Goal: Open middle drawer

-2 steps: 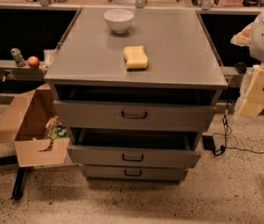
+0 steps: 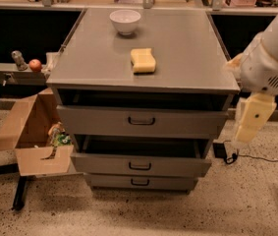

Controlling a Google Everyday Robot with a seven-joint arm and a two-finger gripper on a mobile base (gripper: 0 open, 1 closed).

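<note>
The grey metal cabinet (image 2: 143, 58) has three drawers. The middle drawer (image 2: 104, 163), of medium front height with a small dark loop handle (image 2: 140, 166), stands pulled out a little, with a dark gap above it. The taller top drawer (image 2: 99, 121) is also pulled out somewhat. The thinnest bottom drawer (image 2: 109, 182) sits further back. My gripper (image 2: 253, 118), a cream-coloured piece hanging below the white arm joint (image 2: 268, 68), is at the cabinet's right side, level with the top drawer and clear of the handles.
A white bowl (image 2: 125, 21) and a yellow sponge (image 2: 143, 60) sit on the cabinet top. An open cardboard box (image 2: 35, 136) stands on the floor at the left. A red apple (image 2: 35, 65) lies on a left shelf. A black cable (image 2: 236, 156) runs on the floor at the right.
My arm has moved a little left and down beside the cabinet's right edge. The drawers, bowl and sponge have not moved.
</note>
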